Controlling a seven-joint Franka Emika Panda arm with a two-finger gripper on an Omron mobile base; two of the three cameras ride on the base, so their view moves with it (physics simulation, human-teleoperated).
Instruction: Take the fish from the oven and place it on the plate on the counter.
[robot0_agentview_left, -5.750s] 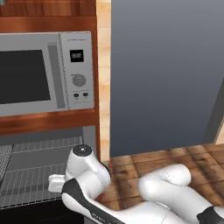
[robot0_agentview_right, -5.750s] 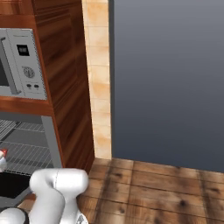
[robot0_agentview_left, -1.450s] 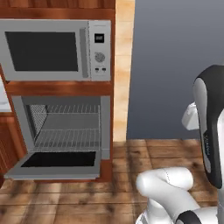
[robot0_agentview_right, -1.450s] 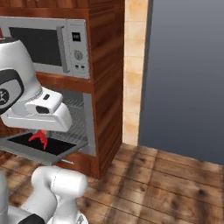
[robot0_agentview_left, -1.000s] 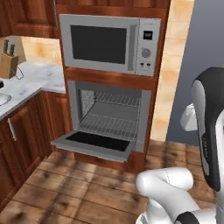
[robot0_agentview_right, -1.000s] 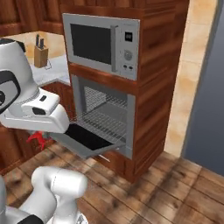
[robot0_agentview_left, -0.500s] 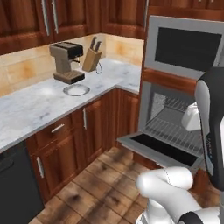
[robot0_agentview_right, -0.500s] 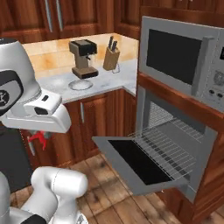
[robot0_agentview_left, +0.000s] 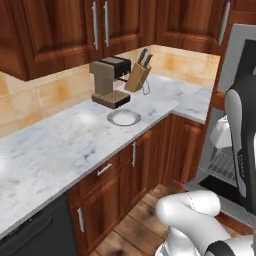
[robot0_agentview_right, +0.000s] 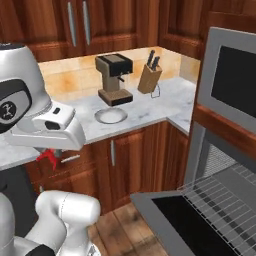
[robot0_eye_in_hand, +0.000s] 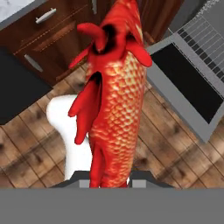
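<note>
base swung to face counter, fish clamped upright between narrow jaws

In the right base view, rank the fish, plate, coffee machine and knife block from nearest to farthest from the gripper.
1. fish, held in the gripper
2. plate, on the counter ahead
3. coffee machine, just behind the plate
4. knife block, farther right along the backsplash
</note>
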